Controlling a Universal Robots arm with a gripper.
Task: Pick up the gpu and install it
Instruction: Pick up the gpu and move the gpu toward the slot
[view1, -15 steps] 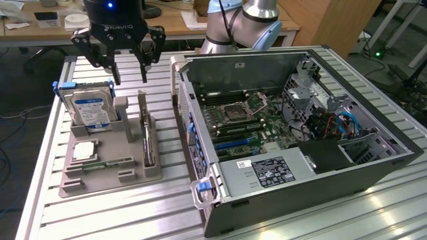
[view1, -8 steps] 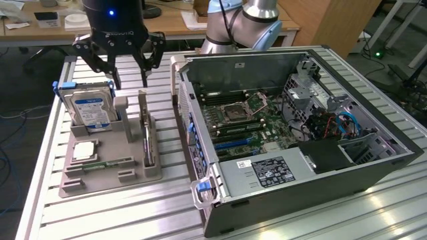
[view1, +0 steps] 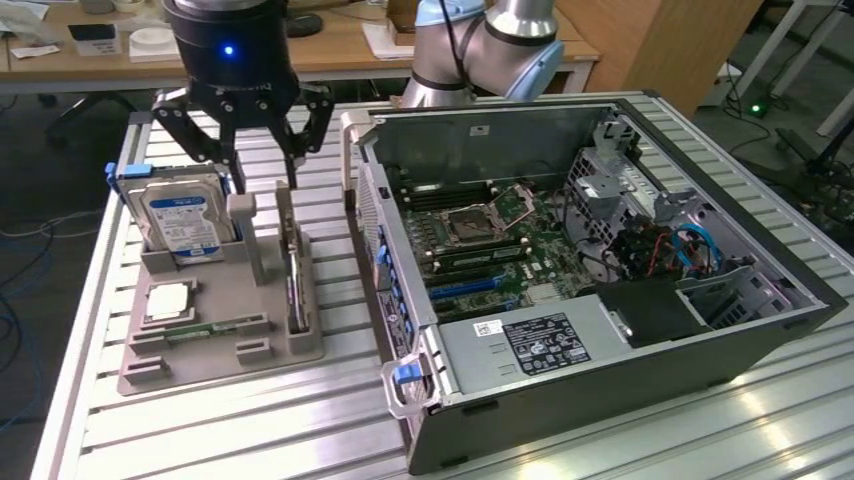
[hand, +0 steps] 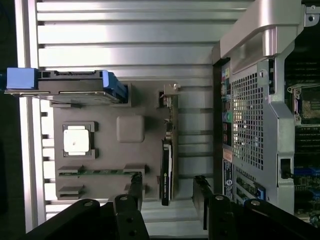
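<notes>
One pincer (view1: 263, 178) hangs over a grey holder (view1: 267, 350) that sits on the metal desk (view1: 200, 430). Its two black fingers (view1: 220, 150) are spread wide apart, and it holds nothing. The gpu (view1: 295, 280) stands on its thin edge in a slot of the holder, on the side nearest the computer case (view1: 641, 370). It is a flat card with a black face and a silver metal end. In the wrist view the gpu (hand: 166, 170) lies in the gap between the fingers (hand: 135, 187), with one finger on each side of it, and the pincer (hand: 167, 192) is over the card's dark end. Neither finger touches the card yet. A hard drive (view1: 184, 220) with a blue and white label stands up in the holder too, at the exterior view's left of the gpu. A square silver chip (view1: 171, 302) lies flat in front of the drive, and a small green memory stick (view1: 214, 328) lies just beside the chip. The big computer case sits on the desk at the exterior view's right of the holder. Its side is off, so the green board (view1: 481, 240) inside shows.
</notes>
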